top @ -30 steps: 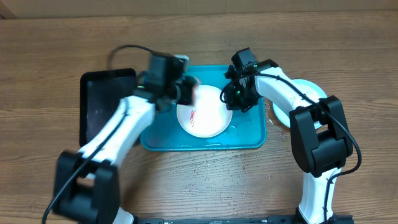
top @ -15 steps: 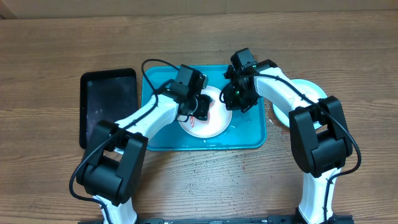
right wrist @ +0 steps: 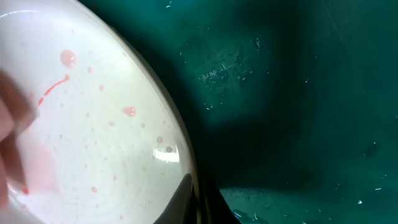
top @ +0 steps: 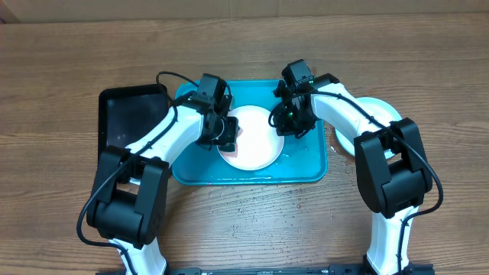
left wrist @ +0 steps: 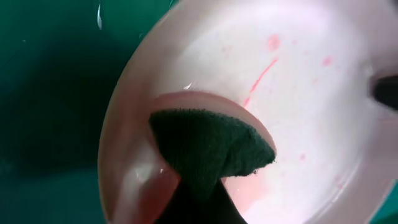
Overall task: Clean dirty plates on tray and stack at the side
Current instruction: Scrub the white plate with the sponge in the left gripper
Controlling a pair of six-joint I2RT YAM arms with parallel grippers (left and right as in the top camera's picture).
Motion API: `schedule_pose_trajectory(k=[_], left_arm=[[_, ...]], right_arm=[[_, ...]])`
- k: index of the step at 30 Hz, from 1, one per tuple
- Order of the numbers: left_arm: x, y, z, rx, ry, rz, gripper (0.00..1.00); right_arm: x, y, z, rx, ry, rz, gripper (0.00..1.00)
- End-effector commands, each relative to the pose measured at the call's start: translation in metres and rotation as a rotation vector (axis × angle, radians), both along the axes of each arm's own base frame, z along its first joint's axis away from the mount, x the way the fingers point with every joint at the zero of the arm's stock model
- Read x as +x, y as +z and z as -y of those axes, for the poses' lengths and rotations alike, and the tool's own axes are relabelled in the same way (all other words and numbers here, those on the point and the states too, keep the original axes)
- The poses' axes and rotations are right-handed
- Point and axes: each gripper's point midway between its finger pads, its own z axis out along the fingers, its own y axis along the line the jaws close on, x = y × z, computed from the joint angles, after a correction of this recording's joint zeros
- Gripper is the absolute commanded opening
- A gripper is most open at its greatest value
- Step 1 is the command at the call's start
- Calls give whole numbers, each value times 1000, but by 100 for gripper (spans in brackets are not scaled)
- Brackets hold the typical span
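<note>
In the tray (top: 306, 166), centre: white plate (top: 256, 145) is lying flat, red smears (left wrist: 258, 78) showing.
Left tool (top: 225, 135): is clamping tight on a dark green sponge (left wrist: 205, 149), pressing it on the plate's left rim.
Right tool (top: 283, 120): is pinching the plate's right rim, jaws closed.
Right of tray: pale plate (top: 384, 107) is sitting on the bench (top: 76, 53).
Left of tray: black tray (top: 130, 122) is lying.

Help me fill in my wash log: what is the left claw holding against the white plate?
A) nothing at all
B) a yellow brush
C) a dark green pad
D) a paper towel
C: in the left wrist view, a dark green pad held by the left claw lies against the inner rim of the white plate.
</note>
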Motion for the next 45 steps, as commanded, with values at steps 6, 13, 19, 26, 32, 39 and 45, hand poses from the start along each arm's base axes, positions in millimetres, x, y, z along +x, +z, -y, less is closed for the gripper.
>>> schedule_pose_trajectory(k=[6,13,19,26,32,39,45], left_arm=[[28,35,54,-133,-9,108,4],[20,-9,58,-60,-23,42,4],[26,-16,42,-69,17,0,4],[21,4,10,-25,86,-118,4],[10,28,46,-95,-14,-143,4],[0,11,61,46,28,-101,5],[2,-6,55,114,58,-99,4]], right_arm=[[-3,-8,4,-44,19,1,4],[-3,-8,4,-44,19,1,4],[-3,-8,4,-45,19,0,4],[-3,-8,4,-44,19,0,4],[-3,-8,4,-44,19,0,4],[-3,-8,4,-45,19,1,4],[-3,-8,4,-45,19,0,4]])
